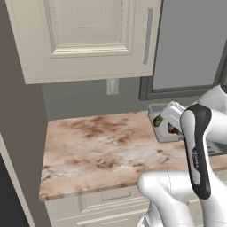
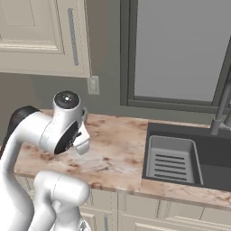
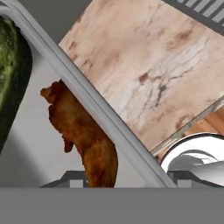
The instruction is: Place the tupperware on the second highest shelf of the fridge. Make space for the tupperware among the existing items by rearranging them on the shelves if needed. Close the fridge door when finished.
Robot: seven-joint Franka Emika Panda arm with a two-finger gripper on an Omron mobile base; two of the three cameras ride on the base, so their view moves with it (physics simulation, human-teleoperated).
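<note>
Above marble counter (image 1: 88, 146), just left of sink (image 2: 180, 158): tupperware (image 1: 163, 124) held in gripper (image 3: 127, 177). Fingers straddle box wall; pinching rim. Fridge out of frame.

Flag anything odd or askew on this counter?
The small square translucent grey-white tupperware is tilted, with the hand straddling its rim. Its green and orange-brown food pieces are inside, not spilled. The marbled counter looks fine.

One tupperware (image 1: 160, 125) with two food pieces, one sink (image 2: 189, 155), one wall outlet (image 1: 112, 86).
</note>
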